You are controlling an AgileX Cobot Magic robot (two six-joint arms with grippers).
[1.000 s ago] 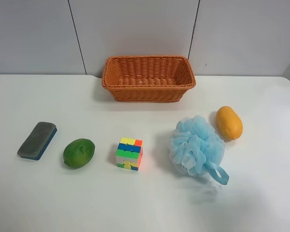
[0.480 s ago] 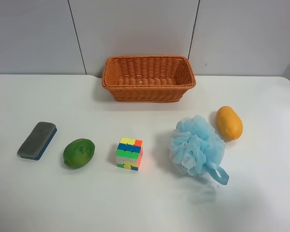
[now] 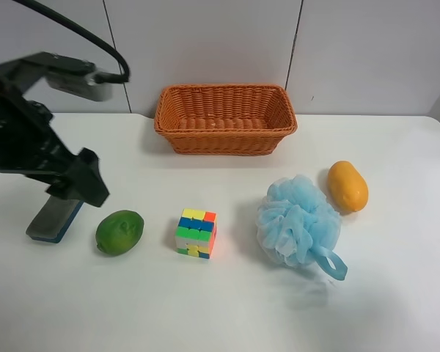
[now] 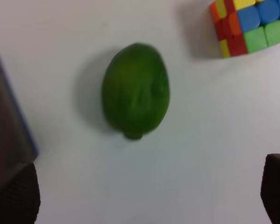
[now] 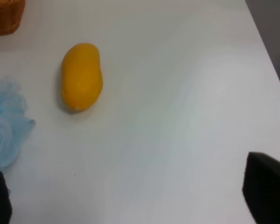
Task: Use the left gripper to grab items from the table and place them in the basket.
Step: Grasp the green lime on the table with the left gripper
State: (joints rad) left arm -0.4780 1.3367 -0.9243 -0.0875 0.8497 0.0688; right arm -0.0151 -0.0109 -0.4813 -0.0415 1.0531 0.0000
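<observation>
The left gripper [image 4: 144,198] is open and empty, its two black fingertips [image 4: 13,196] wide apart above the white table [image 3: 220,308]. Its black arm [image 3: 37,147] hangs over the grey-and-blue eraser [image 3: 53,219], partly hiding it. The green lime [image 3: 119,232] lies just beside the arm and ahead of the jaws in the left wrist view [image 4: 136,90]. The puzzle cube [image 3: 196,233], blue pouf [image 3: 299,220] and orange mango [image 3: 347,185] lie on the table. The wicker basket [image 3: 226,130] stands empty at the back. The right gripper [image 5: 133,198] is open near the mango [image 5: 81,76].
Grey wall panels rise behind the table's far edge. The table's side edge [image 5: 266,51] runs past the mango in the right wrist view. The right arm does not show in the exterior high view.
The black left arm has come into the exterior high view from the left and now hangs over the eraser beside the lime. The items and basket have not moved.
</observation>
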